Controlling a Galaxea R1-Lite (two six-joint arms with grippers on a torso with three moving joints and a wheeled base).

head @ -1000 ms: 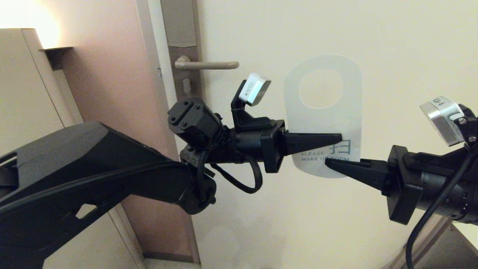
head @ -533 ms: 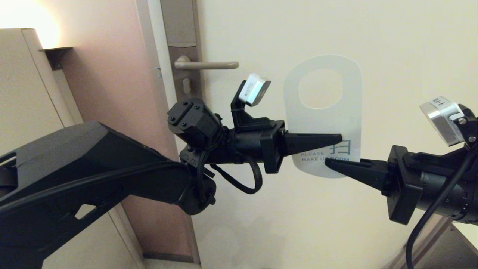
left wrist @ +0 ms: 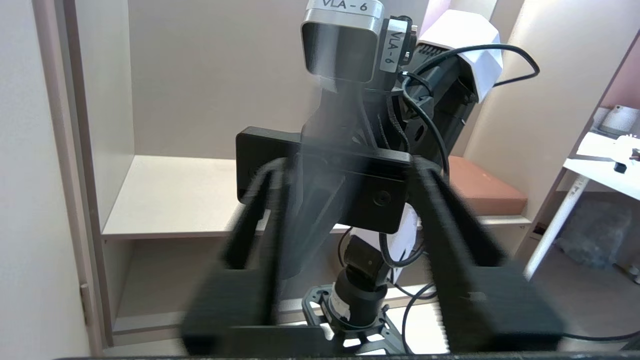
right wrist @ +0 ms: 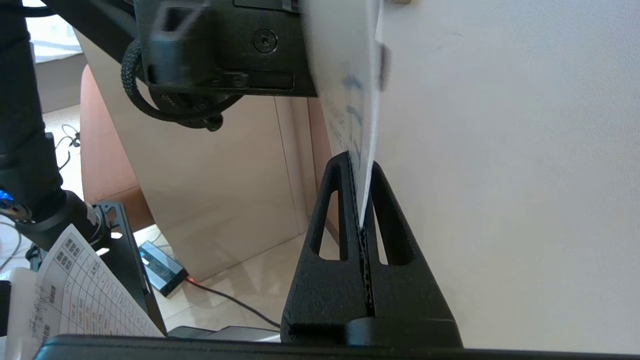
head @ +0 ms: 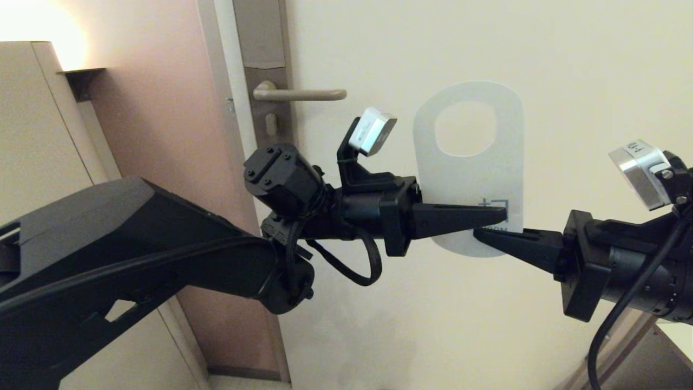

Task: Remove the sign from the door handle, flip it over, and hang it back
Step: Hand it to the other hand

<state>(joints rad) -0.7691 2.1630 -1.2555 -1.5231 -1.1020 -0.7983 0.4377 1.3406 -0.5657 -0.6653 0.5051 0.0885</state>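
Between my two grippers, held up in front of the door (head: 541, 49), is the sign (head: 470, 179) — off the door handle (head: 300, 94) and well to its right. My right gripper (head: 479, 234) is clenched on the sign's bottom edge; the right wrist view shows the thin white sheet (right wrist: 350, 90) pinched edge-on between the two black fingers (right wrist: 327, 235). My left gripper (left wrist: 345, 265) has its fingers spread, one on each side of the sheet and apart from it, so I judge that the right gripper alone carries the sign. That suits a handover: gripped low, the sign keeps its hole (head: 465, 128) at the top, free to go over the lever.

Much is hard to make out. The left fingers are smeared in the left wrist view, and the sign there is only a pale streak between them. In the head view the left finger (head: 460, 219) covers most of the print, leaving a dark character cut off — the wording I cannot read. Which face points to the door I cannot tell for certain; the pale side faces me. My right arm runs out of the picture at the right edge
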